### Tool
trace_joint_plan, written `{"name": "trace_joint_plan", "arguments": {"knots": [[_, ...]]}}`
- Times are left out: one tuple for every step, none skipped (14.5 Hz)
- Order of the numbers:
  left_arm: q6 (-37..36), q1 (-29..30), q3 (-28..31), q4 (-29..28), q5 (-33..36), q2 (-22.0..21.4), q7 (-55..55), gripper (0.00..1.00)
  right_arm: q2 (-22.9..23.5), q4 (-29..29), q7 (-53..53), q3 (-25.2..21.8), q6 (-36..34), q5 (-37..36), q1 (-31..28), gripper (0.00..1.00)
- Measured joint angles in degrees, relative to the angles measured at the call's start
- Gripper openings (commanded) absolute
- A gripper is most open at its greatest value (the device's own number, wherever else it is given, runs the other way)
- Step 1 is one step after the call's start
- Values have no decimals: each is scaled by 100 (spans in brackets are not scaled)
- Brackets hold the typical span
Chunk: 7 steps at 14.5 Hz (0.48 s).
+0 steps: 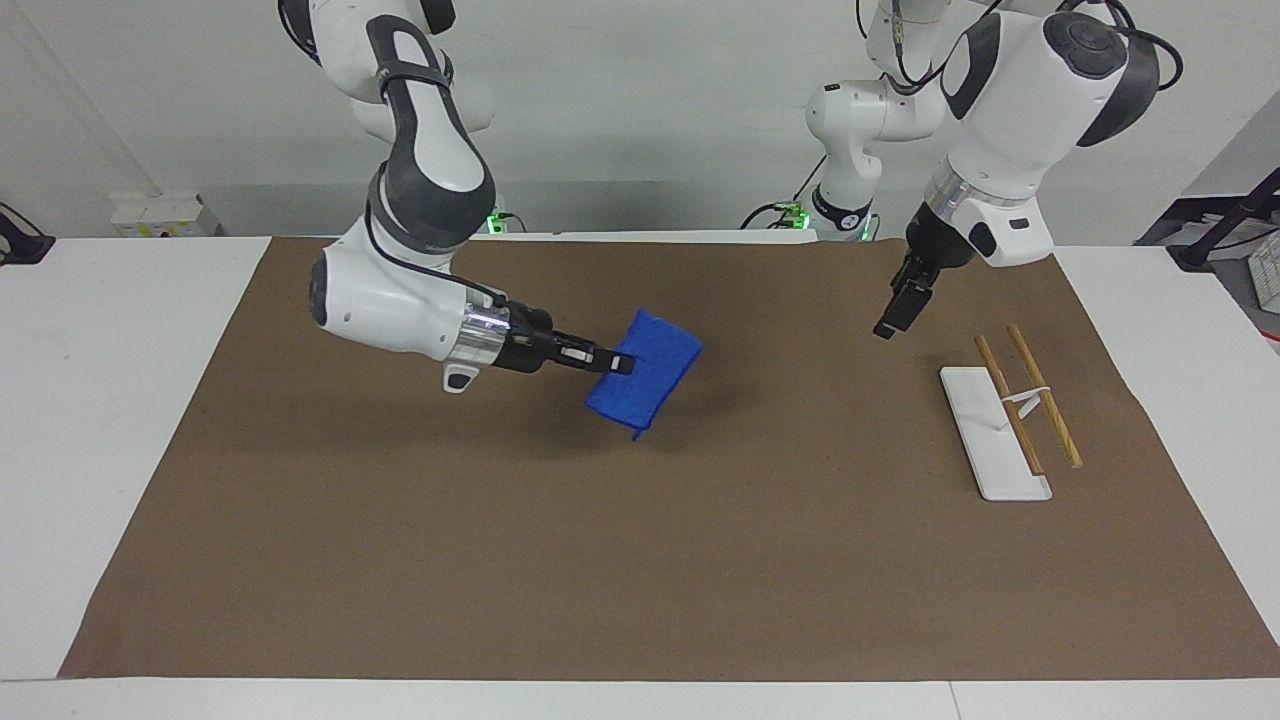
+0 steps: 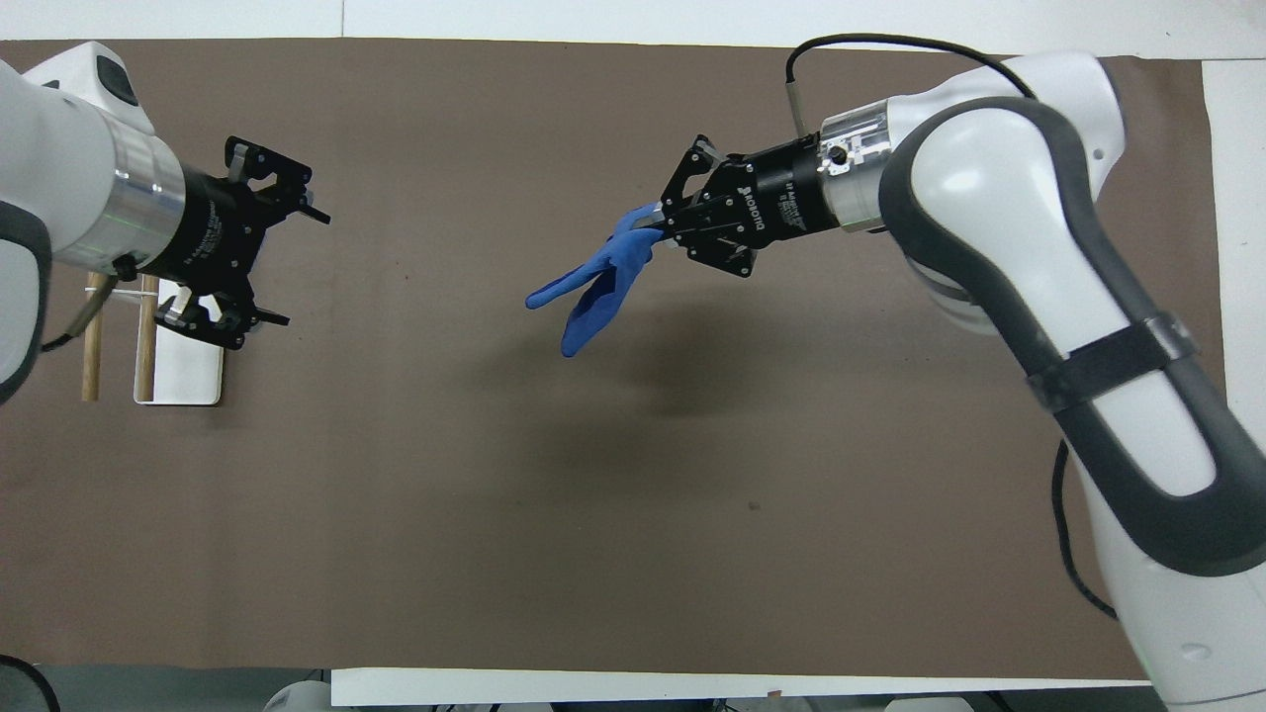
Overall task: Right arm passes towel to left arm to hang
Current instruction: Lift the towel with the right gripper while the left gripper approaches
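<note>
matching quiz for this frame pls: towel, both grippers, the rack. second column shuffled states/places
Column 1:
1. royal-blue soft cloth towel
2. right gripper
3. left gripper
4. white-based rack with two wooden dowels

Column 2:
A. open, holding nothing, over the brown mat beside the rack
B. standing on the mat at the left arm's end of the table
C. hanging in the air over the middle of the mat
D. fingers shut on an edge of the cloth

Pairs: 1-C, 2-D, 3-A, 4-B
</note>
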Motion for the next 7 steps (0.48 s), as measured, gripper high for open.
{"name": "trace_joint_plan", "arguments": {"knots": [[34, -1, -90, -35, -141, 1, -453, 95, -50, -120, 141, 2, 248, 151, 143, 1], [98, -2, -160, -92, -314, 2, -811, 95, -80, -191, 346, 3, 462, 285, 277, 1], [213, -2, -193, -174, -473, 3, -1009, 95, -93, -218, 529, 3, 612, 420, 378, 1], [352, -2, -205, -275, -605, 4, -1101, 93, -103, -223, 650, 2, 679, 512, 446, 1], [511, -1, -220, -383, -718, 5, -1150, 93, -119, -226, 739, 3, 712, 591, 493, 1], [690, -1, -251, -488, -819, 6, -1235, 93, -137, -228, 811, 2, 732, 704, 540, 1], [866, -1, -297, -576, -875, 7, -1342, 93, -153, -229, 867, 2, 748, 780, 581, 1]]}}
